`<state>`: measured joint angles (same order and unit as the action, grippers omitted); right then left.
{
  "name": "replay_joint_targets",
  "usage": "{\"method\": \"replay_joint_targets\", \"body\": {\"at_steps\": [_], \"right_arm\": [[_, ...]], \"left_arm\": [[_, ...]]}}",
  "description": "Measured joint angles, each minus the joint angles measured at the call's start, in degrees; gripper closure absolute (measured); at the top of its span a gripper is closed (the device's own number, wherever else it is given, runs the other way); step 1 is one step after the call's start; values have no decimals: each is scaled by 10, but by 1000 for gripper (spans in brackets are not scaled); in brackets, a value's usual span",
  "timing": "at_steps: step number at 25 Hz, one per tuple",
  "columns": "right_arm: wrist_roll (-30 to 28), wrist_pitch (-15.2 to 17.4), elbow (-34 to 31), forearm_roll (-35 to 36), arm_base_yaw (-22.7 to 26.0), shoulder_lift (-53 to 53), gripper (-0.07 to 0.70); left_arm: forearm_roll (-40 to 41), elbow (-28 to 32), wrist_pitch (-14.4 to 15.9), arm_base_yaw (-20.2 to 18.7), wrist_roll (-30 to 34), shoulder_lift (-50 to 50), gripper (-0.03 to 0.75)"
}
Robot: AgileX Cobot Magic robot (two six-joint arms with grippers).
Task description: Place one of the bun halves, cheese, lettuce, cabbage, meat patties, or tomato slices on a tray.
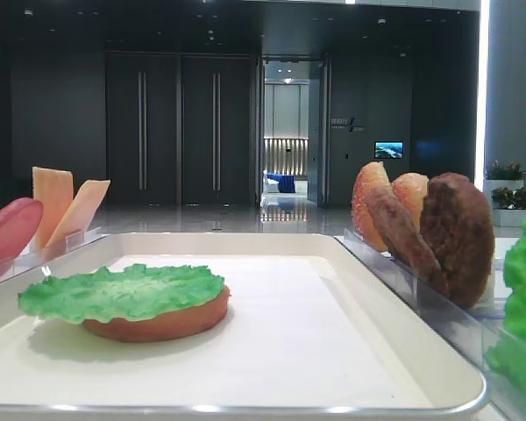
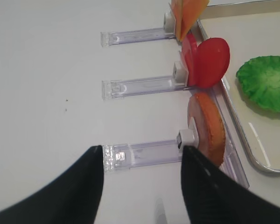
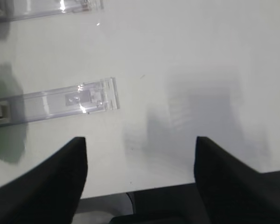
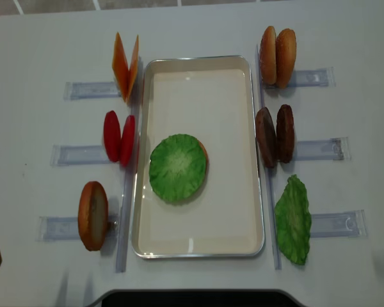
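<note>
The white tray (image 4: 256, 192) lies mid-table. On it a bun half (image 1: 167, 324) carries a ruffled lettuce leaf (image 4: 178, 167). Left of the tray, cheese slices (image 4: 125, 67), tomato slices (image 4: 119, 137) and one bun half (image 4: 93, 215) stand on edge in clear holders. On the right stand two bun halves (image 4: 277, 56), two meat patties (image 4: 275, 134) and another green leaf (image 4: 293, 219); whether that one is cabbage I cannot tell. My left gripper (image 2: 142, 151) hangs open and empty over the holder beside the left bun half (image 2: 207, 128). My right gripper (image 3: 141, 141) is open and empty above bare table.
Each holder is a narrow clear strip (image 4: 317, 150) running outward from the tray. One such strip (image 3: 70, 100) lies ahead and left of the right gripper. The table's near edge (image 3: 144, 191) shows under the right fingers. The tray rim (image 2: 238, 126) passes right of the left gripper.
</note>
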<state>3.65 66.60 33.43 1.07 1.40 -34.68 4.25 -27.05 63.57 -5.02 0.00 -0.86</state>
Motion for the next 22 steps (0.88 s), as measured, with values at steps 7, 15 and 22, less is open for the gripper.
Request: {"method": "replay_joint_targets", "body": {"at_steps": [7,15,22], "right_arm": [[-11,-14,-39,-2,0,133,202],[-12,-15,-39,-2,0,258,209],[-15,-16,-40,-3,0,339,209]], "left_arm": [[0,0,0,0,0,0,307],[0,0,0,0,0,0,307],[0,0,0,0,0,0,307]]}}
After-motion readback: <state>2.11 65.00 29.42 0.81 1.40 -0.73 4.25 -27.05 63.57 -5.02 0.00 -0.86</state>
